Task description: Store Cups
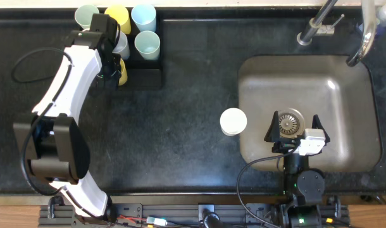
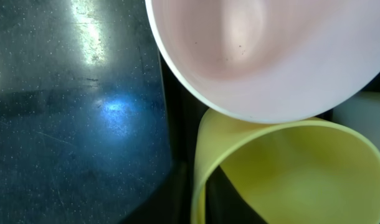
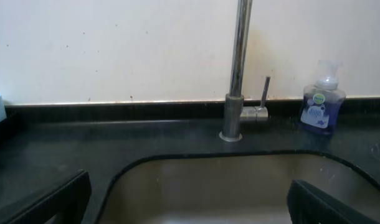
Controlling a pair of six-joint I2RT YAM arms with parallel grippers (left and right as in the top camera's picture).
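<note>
White cup [image 1: 233, 121] stands loose on the counter [image 1: 180, 152] at frame centre, just left of the sink [image 1: 345, 76]. Looks like light, stiff, smooth plastic and likely tippy, so best pinched across the rim. Right gripper [image 1: 295, 131] hangs spread wide over the sink. Left gripper [image 1: 109, 60] sits at the rack [image 1: 145, 77], upper left; its jaws are slightly open.

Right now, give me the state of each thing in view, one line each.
White plastic cup: loose on the black counter beside the steel sink, not racked.
Black cup rack: holds several cups, openings up.
Left gripper: over the rack's cups.
Yellow plastic cup: at the rack, close below that gripper.
Right gripper: open, empty, over the sink.
Chrome faucet: no water running.
Blue soap bottle: upright.
</note>
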